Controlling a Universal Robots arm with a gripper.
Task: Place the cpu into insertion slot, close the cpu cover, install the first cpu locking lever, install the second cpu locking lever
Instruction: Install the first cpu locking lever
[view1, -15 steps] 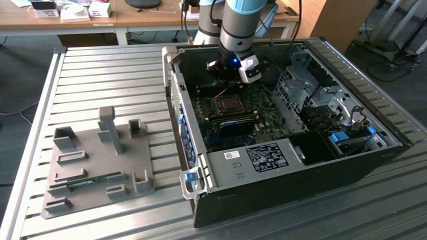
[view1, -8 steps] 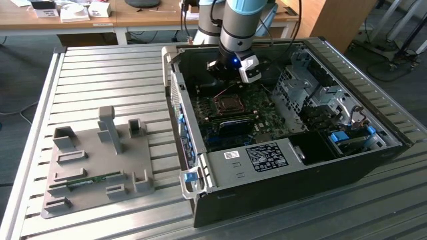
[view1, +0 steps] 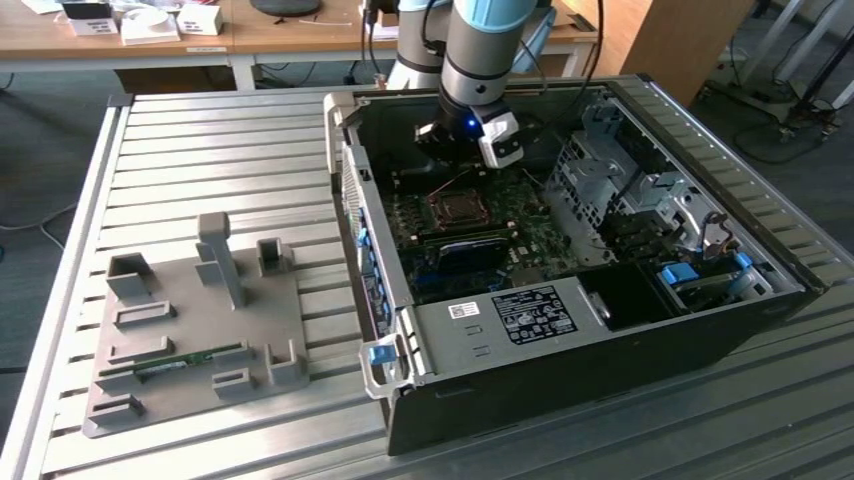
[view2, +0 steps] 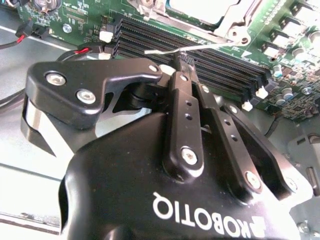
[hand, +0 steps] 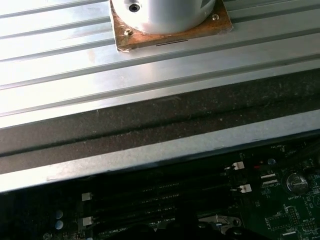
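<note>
Notes grey fixture plate (view1: 187, 320) on table (view1: 200, 150), at 9 o'clock of open computer case (view1: 561, 390). Finds arm (view1: 474, 50) near-vertical above insertion slot (view1: 461, 207). In the second wrist view, finds cpu (view2: 195, 6) seated, cpu cover (view2: 235, 22) down, gripper (view2: 182, 56) pinched narrow with tips against thin locking lever (view2: 215, 46). Judges a lever step in hand; calls for steady pressure, no slip onto memory slots (view2: 225, 70).

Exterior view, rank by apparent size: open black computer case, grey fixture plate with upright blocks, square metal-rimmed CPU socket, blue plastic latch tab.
Largest to smallest:
1. open black computer case
2. grey fixture plate with upright blocks
3. square metal-rimmed CPU socket
4. blue plastic latch tab, smallest though nearer the camera
</note>
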